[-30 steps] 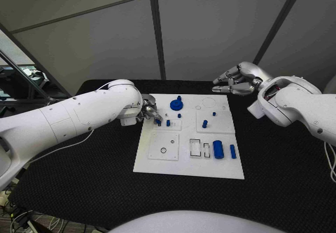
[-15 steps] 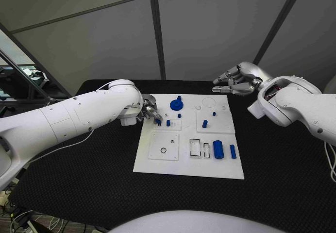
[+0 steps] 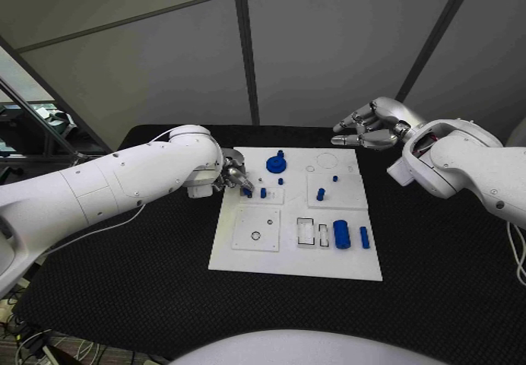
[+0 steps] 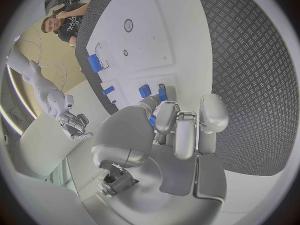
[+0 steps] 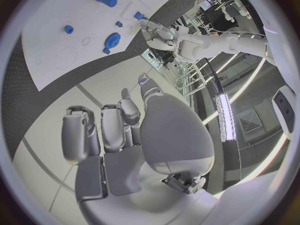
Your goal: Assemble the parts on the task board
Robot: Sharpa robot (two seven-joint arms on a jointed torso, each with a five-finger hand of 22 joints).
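Head view, left hand [image 3: 233,178] pinching peg [image 3: 248,192], right hand [image 3: 367,125] raised

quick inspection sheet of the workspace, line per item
surface: black table, textured.
job's things: white task board at mid-table; blue gear at its far end; large blue cylinder and slim blue bar lying nearer; small blue pegs standing between.
clutter: nothing seen.
hands: left hand at the board's left edge, fingers down by two blue pegs; right hand raised beyond the far right corner, holding nothing.
cables: white cable under the left arm.
surroundings: grey wall panels.
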